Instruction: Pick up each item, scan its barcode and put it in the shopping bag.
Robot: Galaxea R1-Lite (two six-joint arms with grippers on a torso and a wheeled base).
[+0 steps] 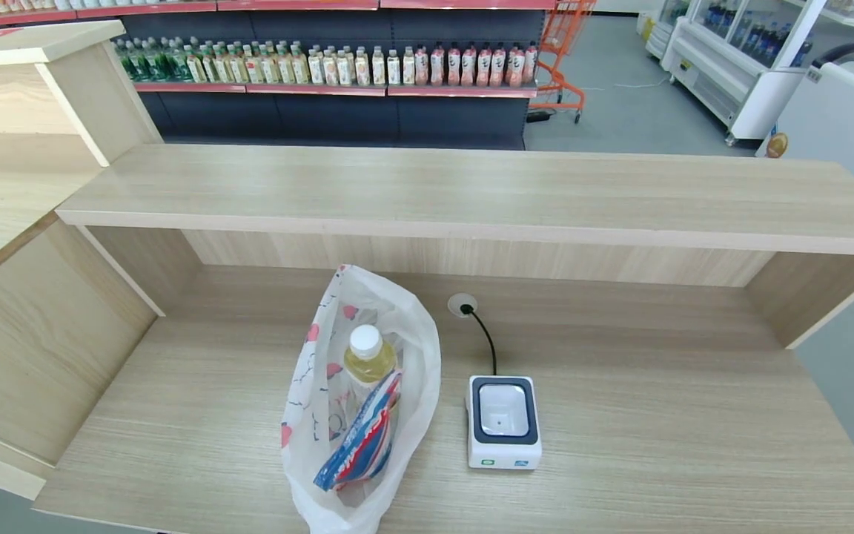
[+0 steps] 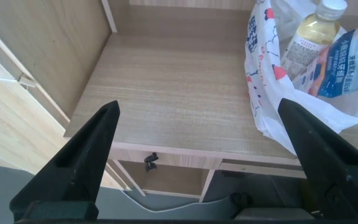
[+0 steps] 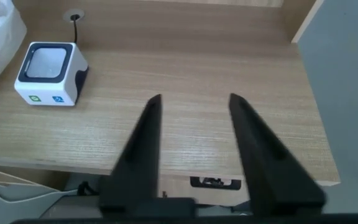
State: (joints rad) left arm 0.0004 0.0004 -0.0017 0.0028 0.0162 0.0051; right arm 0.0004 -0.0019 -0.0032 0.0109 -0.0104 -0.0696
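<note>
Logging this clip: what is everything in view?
bag: one, white patterned, left of scanner
bottle: one, yellowish, white cap, in bag
packet: one, blue-red-white, in bag
scanner: one, white, on counter
cable: one, black, scanner to counter hole
counter: one, light wood
shelf bottles: many, green to pink, behind counter
cart: one, orange, right of shelf bottles
freezers: at least two, white, far right
left gripper: one, black, jaws open, by counter edge left of bag
right gripper: one, black, jaws open, by counter edge right of scanner

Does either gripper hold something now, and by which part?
Nothing is held. The left gripper and the right gripper are both open and empty; the bottle and the packet sit in the shopping bag.
</note>
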